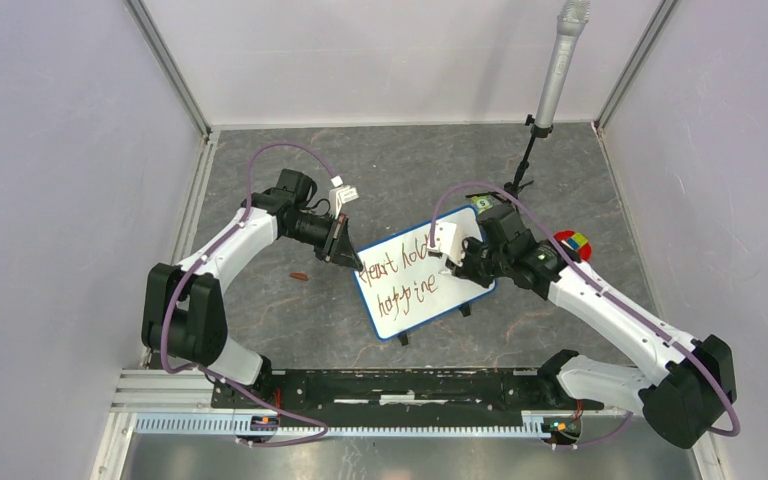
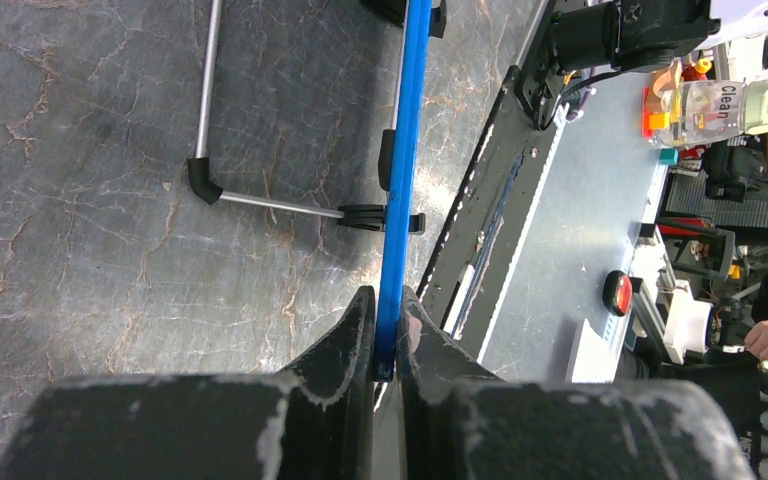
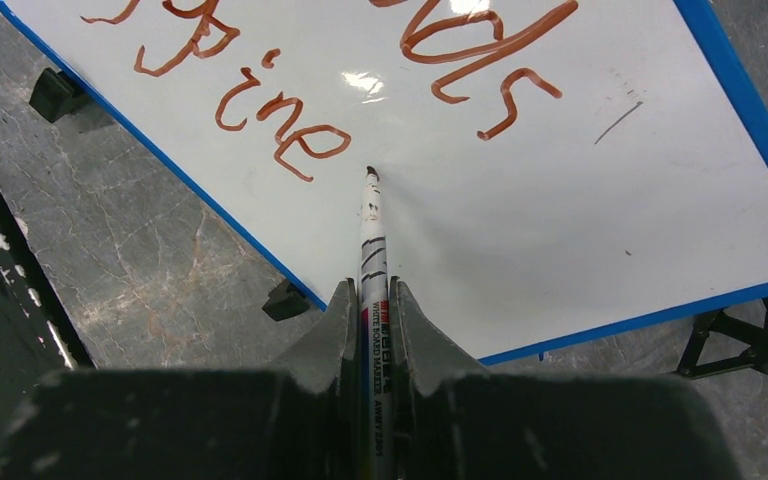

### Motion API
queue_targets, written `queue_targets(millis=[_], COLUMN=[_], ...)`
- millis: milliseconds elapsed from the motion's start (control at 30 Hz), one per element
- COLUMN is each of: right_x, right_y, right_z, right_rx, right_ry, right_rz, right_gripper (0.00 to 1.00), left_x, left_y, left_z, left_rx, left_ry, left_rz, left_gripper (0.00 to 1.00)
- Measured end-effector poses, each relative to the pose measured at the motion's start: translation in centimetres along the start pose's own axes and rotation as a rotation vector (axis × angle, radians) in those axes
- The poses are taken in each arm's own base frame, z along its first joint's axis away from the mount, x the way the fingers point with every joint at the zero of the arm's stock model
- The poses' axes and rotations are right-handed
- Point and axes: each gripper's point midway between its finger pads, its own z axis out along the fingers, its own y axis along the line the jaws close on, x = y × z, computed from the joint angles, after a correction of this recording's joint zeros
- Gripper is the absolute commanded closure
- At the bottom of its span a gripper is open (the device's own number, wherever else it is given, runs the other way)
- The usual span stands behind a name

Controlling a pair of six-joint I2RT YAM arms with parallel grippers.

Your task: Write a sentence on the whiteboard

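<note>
At the centre of the tabletop (image 1: 300, 330) the sentence (image 1: 407, 278) reads "Heart holds" on the upper line and "happine" beneath it, so I judge the last word wants two more letters. It runs in reddish-brown across the whiteboard (image 3: 610, 200), which sits skewed, its lines climbing toward two o'clock in the overhead view.

From the right wrist, the marker (image 3: 372, 250) points to twelve o'clock, its tip at about four o'clock of the final "e". I cannot tell whether it touches the gloss or hovers just off it. The right pincer (image 3: 372, 295) is pressed together on the marker's barrel, pinching it low down with a fair length of pen standing out ahead.

Over at the board's ten o'clock corner, the left pincer (image 2: 388, 300) is clamped on the blue frame (image 2: 400, 150), one finger on each face.

To do this step well, I would say:
- Set the tip down lightly. A long unsupported pen will skid or dig if pushed.
- Start the next letter close beside the "e" and follow the slant of that line.
- Make small, slow curves. There is plenty of bare white toward three o'clock.
- Hold the left clamp firm, since the board stands on small feet and could slide under the strokes.
</note>
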Motion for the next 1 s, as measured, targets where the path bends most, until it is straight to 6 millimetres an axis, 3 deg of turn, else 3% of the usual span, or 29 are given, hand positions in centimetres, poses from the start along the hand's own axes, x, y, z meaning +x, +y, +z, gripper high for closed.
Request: queue_targets(millis=[333,1000], right_x=[-0.2,1.8], right_y=[0.5,0.8], right_z=[0.3,-0.1], right_rx=[-0.031,-0.015], right_ry=[-0.011,0.038], right_rz=[-0.008,-0.036], right_gripper=[1.00,1.00], left_x=[0.0,0.0], left_y=[0.0,0.0], left_z=[0.0,0.0], left_rx=[0.000,0.001], left_ry=[0.001,0.002], left_rz=[-0.001,-0.003], left_gripper=[0.98,0.98])
